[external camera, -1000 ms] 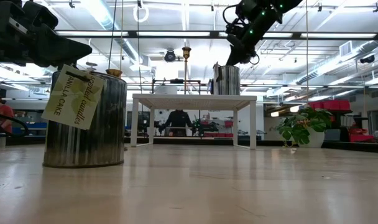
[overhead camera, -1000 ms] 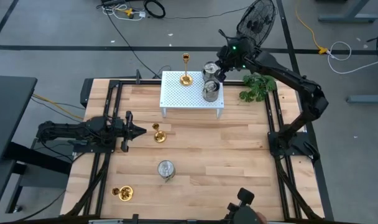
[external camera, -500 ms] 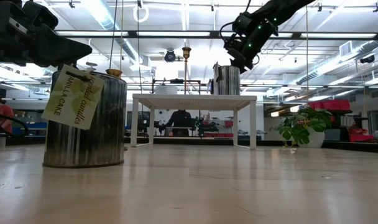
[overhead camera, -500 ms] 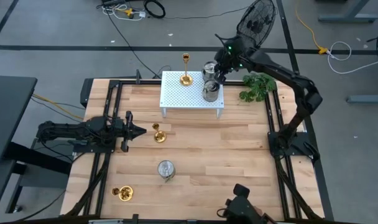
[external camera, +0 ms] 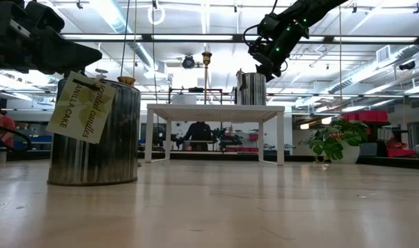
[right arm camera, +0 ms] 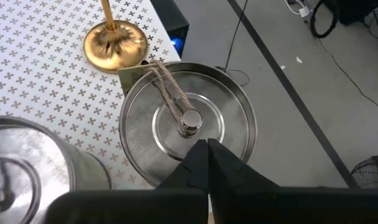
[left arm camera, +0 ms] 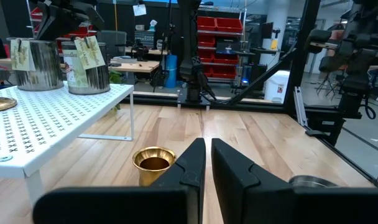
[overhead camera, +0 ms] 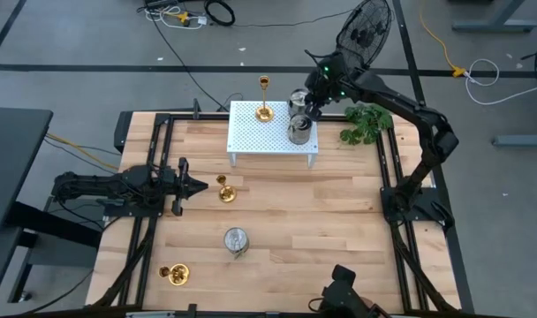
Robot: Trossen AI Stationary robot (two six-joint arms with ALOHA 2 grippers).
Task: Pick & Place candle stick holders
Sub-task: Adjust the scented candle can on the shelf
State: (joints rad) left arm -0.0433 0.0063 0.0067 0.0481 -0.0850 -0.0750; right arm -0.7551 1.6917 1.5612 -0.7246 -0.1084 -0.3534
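Right gripper (right arm camera: pixel 206 148) above silver holder (right arm camera: pixel 188 121)

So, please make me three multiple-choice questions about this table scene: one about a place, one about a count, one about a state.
1. Where does the right gripper hover?
A. Over the plant
B. Over the back silver holder on the white rack
C. Over the table's front edge

2. How many holders stand on the rack?
A. Three
B. One
C. Five

3. How are the left gripper's fingers?
A. Wide open
B. Clamped on a gold holder
C. Shut, holding nothing

Answers:
1. B, since the right wrist view looks straight down on that holder's lid.
2. A, since the high view shows one gold holder and two silver ones there.
3. C, since the left wrist view shows the fingers nearly together, with the nearest gold cup lying beyond them.
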